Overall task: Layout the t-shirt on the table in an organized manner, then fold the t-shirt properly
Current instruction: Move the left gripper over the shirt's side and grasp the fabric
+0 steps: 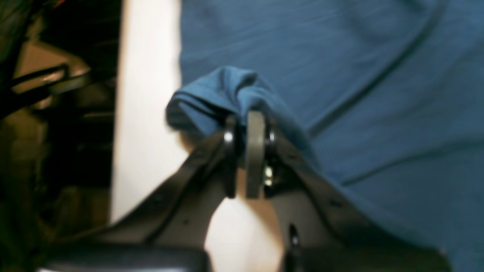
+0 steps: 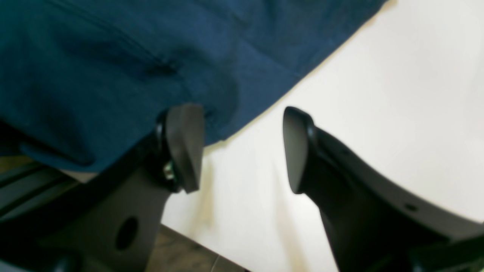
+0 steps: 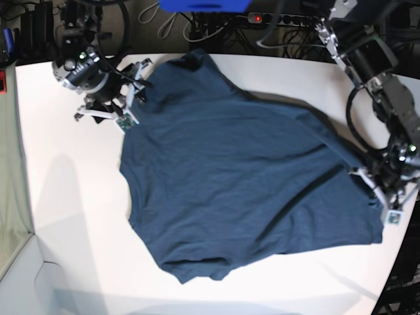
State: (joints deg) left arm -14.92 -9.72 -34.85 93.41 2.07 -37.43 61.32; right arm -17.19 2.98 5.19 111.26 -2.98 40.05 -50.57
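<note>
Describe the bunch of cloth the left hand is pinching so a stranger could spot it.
Start at the white table and the navy t-shirt spread on it. At the shirt's corner near the table edge, the left hand is shut on a small raised fold; most of the rest lies spread out.

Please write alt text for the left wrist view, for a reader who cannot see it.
The left gripper is shut on a bunched fold of the dark blue t-shirt, lifting it well above the table. The rest of the shirt lies spread over the white table, whose edge runs down the left side of the picture.
</note>
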